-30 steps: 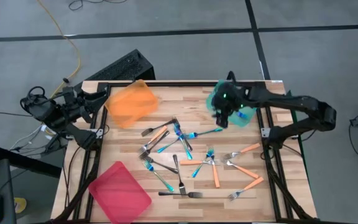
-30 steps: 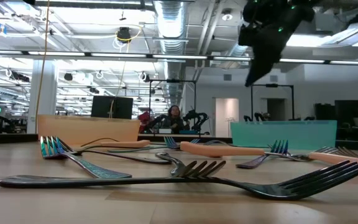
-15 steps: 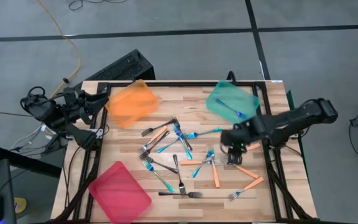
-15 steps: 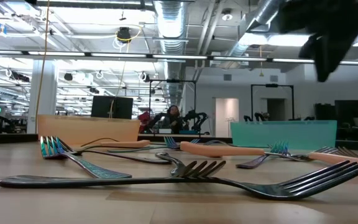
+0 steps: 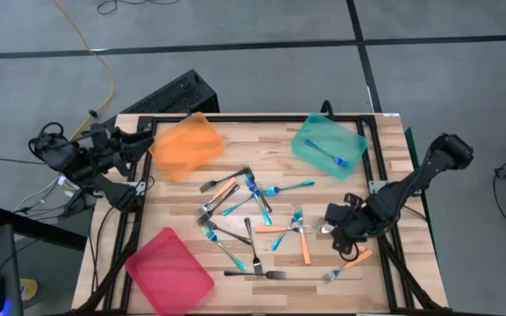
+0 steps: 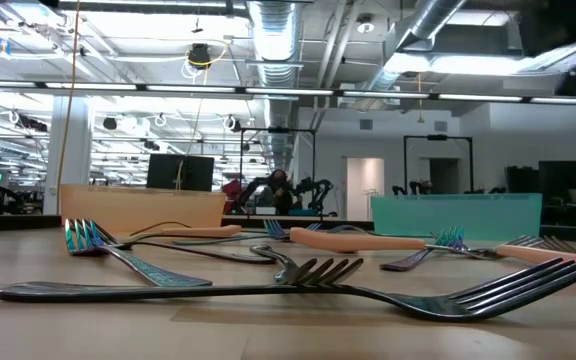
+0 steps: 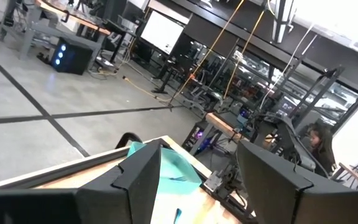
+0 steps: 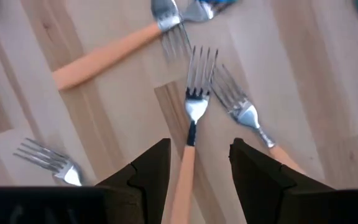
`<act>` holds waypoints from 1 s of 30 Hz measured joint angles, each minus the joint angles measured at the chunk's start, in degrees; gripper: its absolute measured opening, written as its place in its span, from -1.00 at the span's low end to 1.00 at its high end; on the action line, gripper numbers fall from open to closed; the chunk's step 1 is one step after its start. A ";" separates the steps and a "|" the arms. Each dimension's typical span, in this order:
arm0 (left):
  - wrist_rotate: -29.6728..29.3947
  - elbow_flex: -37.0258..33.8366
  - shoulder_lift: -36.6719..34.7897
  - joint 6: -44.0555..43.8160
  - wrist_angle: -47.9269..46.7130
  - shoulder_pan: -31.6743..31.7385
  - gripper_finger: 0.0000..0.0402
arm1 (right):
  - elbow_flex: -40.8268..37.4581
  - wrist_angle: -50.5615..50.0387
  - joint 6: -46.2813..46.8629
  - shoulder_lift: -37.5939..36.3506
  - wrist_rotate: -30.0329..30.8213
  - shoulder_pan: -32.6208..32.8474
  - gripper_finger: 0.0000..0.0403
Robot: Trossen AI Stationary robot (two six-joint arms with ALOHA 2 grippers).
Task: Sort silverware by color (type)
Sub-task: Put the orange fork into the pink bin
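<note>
Many forks with orange, blue or dark handles lie scattered on the wooden table, most in a loose pile. One blue fork lies in the teal tray. My right gripper is low over the right-hand forks and open. In the right wrist view its fingers stand on either side of the handle of an orange-handled fork lying flat, with a gap on each side. My left gripper waits open at the table's left edge.
An orange tray sits far left and a pink tray near left. Two more orange-handled forks lie close beside the one between my right fingers, and another fork's tines lie nearby. Black frame rails border the table.
My right gripper has left the place above the teal tray, travelled toward the table's near edge and come down over the orange-handled forks at the right. The blue fork now shows lying in the teal tray.
</note>
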 joint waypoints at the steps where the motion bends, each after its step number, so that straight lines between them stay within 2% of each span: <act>1: -0.05 0.00 0.00 -0.19 -0.40 -0.02 -0.02 | -0.97 1.03 0.27 -0.05 -0.01 0.28 -0.07; 15: -0.15 0.00 0.02 -0.47 -0.58 0.00 -0.02 | -14.41 18.41 2.82 -0.04 -0.31 0.18 -0.07; 30: -0.31 0.00 0.01 -0.57 -0.58 -0.01 -0.02 | -21.43 26.85 4.50 -0.08 -0.36 0.31 -0.07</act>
